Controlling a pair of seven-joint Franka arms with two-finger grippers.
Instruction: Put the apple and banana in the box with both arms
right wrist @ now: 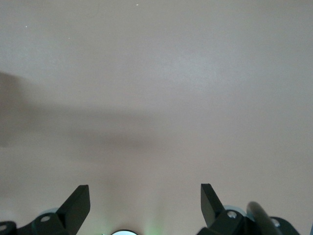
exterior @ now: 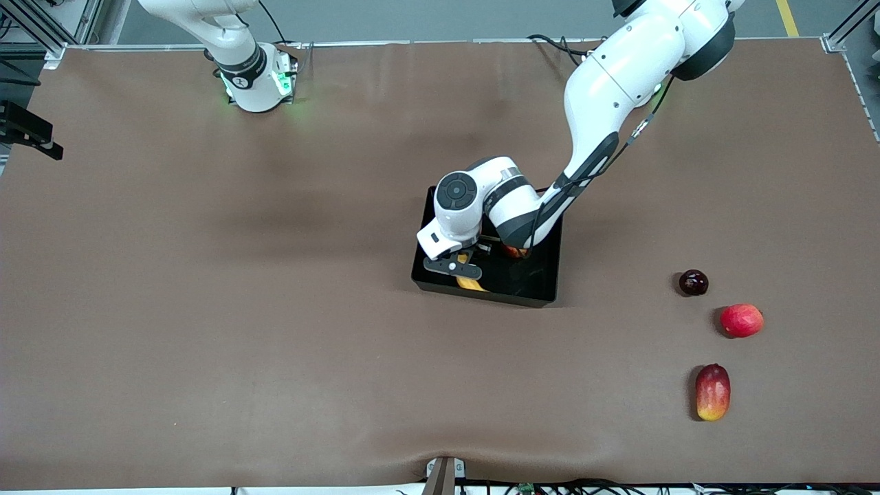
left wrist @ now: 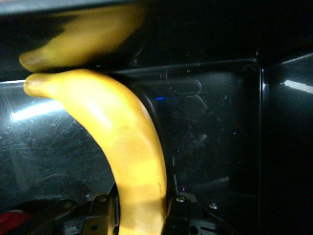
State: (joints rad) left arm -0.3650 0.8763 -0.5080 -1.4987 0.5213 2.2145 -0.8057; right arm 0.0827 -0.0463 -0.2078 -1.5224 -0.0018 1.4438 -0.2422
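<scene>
**Yellow banana low in the bin, one end hard by the wall**

Yellow stands out against black in the left wrist view. The banana [exterior: 470,280] runs up from between the left gripper's [exterior: 462,265] fingers [left wrist: 178,206], which sit on either side of it, but the grip is opening to let the fruit go. Its free end sits right at a glossy wall, mirrored there. In the front view this is at the centre of the frame. The left arm bends down into the black box [exterior: 533,278], and the banana pokes out under the wrist at the wall nearest the camera.

A scrap of red and yellow shows under the same arm, inside the box. I take it for the apple [exterior: 514,252], though most of it is hidden.

The right gripper [right wrist: 145,193] hangs with its fingers spread wide and empty over bare brown table [exterior: 275,309]; that arm waits.

Likely trouble:
- If the banana's end rests on the wall's top edge instead of the floor, letting go could tip it out onto the table.
- If the fingers part too little before lifting, they may drag the fruit up with them.
- The wrist sits close over the apple, so a sideways pull-out could knock it or shove the light box.

Three other fruits lie well apart, lower in the frame toward the left arm's end. None of them matters here.
</scene>
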